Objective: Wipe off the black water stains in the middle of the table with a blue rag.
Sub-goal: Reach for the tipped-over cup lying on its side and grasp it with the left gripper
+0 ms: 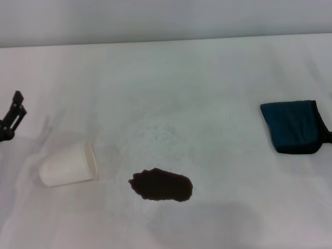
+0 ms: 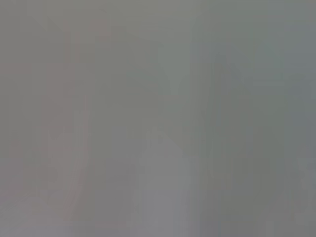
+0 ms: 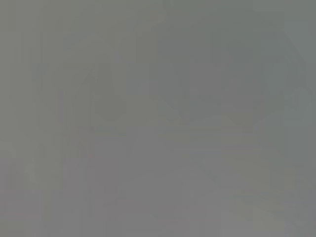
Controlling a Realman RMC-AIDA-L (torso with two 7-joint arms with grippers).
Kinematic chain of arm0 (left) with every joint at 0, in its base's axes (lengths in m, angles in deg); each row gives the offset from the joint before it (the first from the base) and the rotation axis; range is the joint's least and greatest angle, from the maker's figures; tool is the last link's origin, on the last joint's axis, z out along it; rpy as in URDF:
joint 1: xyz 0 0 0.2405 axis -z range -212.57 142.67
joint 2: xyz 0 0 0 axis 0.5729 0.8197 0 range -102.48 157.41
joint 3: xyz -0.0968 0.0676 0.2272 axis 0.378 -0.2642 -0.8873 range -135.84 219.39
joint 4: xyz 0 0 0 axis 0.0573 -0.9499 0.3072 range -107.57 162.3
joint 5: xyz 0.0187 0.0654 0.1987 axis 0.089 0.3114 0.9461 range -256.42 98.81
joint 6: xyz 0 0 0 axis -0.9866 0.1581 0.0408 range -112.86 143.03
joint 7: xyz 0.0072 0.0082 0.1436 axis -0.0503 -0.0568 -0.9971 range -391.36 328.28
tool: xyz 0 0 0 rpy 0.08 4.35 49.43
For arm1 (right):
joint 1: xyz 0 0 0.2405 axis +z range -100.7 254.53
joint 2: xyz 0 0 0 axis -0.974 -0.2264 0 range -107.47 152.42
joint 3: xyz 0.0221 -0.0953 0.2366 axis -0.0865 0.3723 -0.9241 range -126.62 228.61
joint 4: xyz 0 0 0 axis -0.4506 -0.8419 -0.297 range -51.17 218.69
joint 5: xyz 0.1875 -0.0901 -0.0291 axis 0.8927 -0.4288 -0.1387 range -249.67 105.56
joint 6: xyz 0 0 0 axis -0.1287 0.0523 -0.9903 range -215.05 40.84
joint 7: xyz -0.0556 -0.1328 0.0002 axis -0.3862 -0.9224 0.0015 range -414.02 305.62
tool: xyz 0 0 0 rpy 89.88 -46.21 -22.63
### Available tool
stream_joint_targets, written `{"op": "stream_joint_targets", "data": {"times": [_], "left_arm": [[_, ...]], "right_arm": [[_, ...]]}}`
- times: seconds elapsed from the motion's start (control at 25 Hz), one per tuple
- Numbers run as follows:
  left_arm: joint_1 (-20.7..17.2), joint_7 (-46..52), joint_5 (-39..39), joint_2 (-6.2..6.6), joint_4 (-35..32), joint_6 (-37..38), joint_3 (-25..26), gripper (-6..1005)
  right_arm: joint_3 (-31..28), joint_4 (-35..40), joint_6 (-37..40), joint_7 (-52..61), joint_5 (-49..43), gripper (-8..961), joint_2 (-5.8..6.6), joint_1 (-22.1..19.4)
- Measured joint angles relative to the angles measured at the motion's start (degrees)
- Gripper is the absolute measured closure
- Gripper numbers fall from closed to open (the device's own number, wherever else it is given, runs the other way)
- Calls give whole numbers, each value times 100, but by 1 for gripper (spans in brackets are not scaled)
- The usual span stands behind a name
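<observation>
- Lying near the front middle of the white, faintly speckled matte tabletop (image 1: 207, 93), the black water stains (image 1: 161, 185) form one dark brown-black oval blotch with ragged edges.
- The blue rag (image 1: 292, 126) is a soft, dark teal cloth, folded into a rough rectangle with a darker edge, flat on the right side of the tabletop, well apart from the blotch.
- A cream-white paper cup (image 1: 68, 164) lies on its side to the left of the blotch, near it but not touching, its open rim toward the stain.
- The left hand (image 1: 12, 118) shows only as a thin black structure at the far left edge in the head view, left of the cup; whether its fingers are parted cannot be told, and it touches no object.
- A small dark part at the right edge beside the rag cannot be identified.
- Both wrist views show only a featureless grey blur.
</observation>
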Motion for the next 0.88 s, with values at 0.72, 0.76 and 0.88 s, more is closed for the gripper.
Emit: {"op": "stream_joint_targets", "data": {"times": [0.72, 0.76, 0.88], "left_arm": [[184, 1159, 282, 70, 253, -149, -11, 137], [226, 1256, 392, 70, 342, -204, -11, 137], [361, 1576, 744, 69, 626, -298, -12, 138]], "right_arm": [[-68, -41, 5, 17, -90, 84, 11, 10], [-66, -41, 9, 17, -116, 84, 11, 14], [-60, -41, 53, 17, -211, 84, 11, 28]]}}
